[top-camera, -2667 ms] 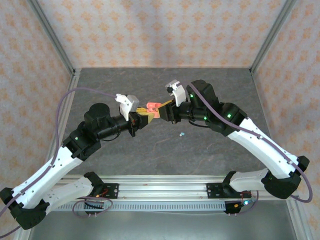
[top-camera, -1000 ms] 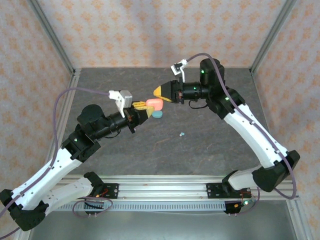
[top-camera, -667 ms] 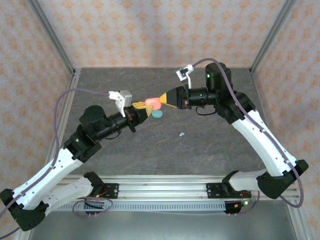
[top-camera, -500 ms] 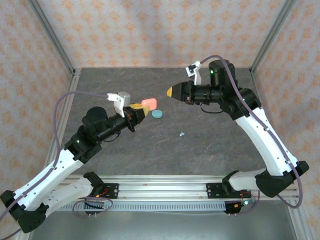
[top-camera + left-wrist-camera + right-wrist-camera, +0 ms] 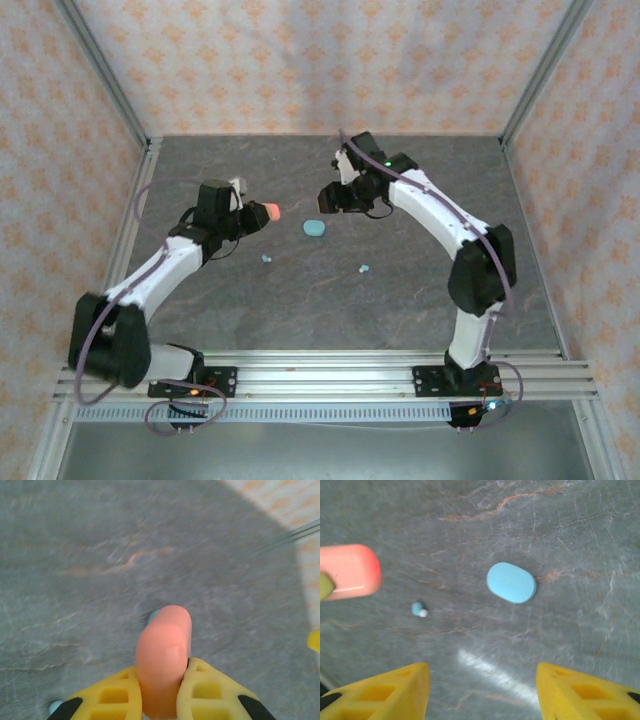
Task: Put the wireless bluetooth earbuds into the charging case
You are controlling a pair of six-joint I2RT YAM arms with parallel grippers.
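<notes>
My left gripper (image 5: pixel 257 216) is shut on a salmon-pink oval charging case (image 5: pixel 269 212), held above the table; in the left wrist view the pink case (image 5: pixel 164 655) stands edge-on between the yellow fingers (image 5: pixel 107 697). My right gripper (image 5: pixel 326 197) hovers open and holds nothing, above a shut teal case (image 5: pixel 315 228) that lies flat on the table. The right wrist view shows the teal case (image 5: pixel 511 582), a teal earbud (image 5: pixel 419 609) on the table and the pink case (image 5: pixel 350 571) at the left. Two teal earbuds (image 5: pixel 266 259) (image 5: pixel 364 269) lie loose on the table.
The grey stone-patterned table (image 5: pixel 420 290) is bounded by patterned walls and metal corner posts (image 5: pixel 105 90). The arm-base rail (image 5: pixel 320 375) runs along the near edge.
The right gripper has opened and come down over the teal case. The left arm has drawn back to the left with the pink case. A teal earbud now lies below the left gripper.
</notes>
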